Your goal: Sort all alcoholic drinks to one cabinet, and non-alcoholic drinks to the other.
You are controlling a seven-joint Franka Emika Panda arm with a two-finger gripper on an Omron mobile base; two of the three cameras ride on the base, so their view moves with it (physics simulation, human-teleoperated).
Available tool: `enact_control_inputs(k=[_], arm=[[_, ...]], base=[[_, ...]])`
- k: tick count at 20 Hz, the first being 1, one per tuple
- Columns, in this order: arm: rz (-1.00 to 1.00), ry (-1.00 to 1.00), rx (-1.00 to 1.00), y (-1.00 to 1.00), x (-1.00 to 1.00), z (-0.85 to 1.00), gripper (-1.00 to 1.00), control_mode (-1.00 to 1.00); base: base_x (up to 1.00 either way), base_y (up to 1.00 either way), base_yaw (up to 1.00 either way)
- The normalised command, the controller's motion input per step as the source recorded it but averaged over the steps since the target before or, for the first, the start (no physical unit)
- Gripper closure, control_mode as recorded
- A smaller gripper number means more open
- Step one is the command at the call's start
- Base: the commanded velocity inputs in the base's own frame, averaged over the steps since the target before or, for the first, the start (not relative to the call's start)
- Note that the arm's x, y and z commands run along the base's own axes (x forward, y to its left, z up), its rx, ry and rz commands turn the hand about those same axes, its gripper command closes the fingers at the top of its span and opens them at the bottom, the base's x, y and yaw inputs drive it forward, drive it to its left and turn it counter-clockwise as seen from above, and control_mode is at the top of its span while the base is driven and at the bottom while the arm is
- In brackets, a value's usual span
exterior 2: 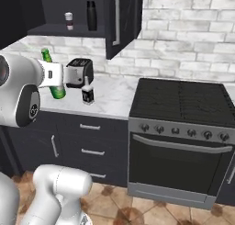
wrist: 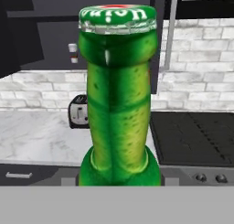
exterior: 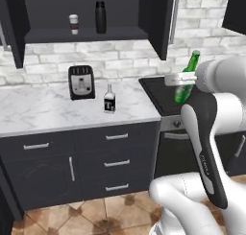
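jaws [exterior: 185,79] pinching the green beer bottle [exterior: 187,78] at mid-body, lifted off the bench [exterior: 43,109] and held in front of it and the stove; long axis tilted, cap up; open cabinet [exterior: 86,35] up and left, already holding cup and flask.

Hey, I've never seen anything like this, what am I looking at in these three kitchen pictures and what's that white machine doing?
It's a computer-rendered kitchen. The white robot arm stands on a base that can drive. Two pictures come from cameras on that base, behind the arm to its left and right; the third looks along its hand. Its pincer holds a slim green glass beer bottle, lifted off the counter. On the marble counter stand a black-and-silver toaster and a squat pale bottle with a black label. In the open dark wall cabinet above sit a small white paper coffee cup and a tall black flask. A black stove stands beside the counter.
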Motion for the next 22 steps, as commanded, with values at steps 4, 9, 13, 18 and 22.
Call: enact_control_inputs(k=[4,9,13,18,22], arm=[[0.0,0.0,0.0,0.0,0.0,0.0,1.0,1.0],[0.0,0.0,0.0,0.0,0.0,0.0,1.0,1.0],[0.0,0.0,0.0,0.0,0.0,0.0,1.0,1.0],[0.0,0.0,0.0,0.0,0.0,0.0,1.0,1.0],[0.0,0.0,0.0,0.0,0.0,0.0,1.0,1.0]], base=[[-0.24,-0.51,0.0],[-0.27,-0.5,0.0],[-0.29,-0.5,0.0],[-0.28,-0.51,0.0],[-0.27,-0.52,0.0]])
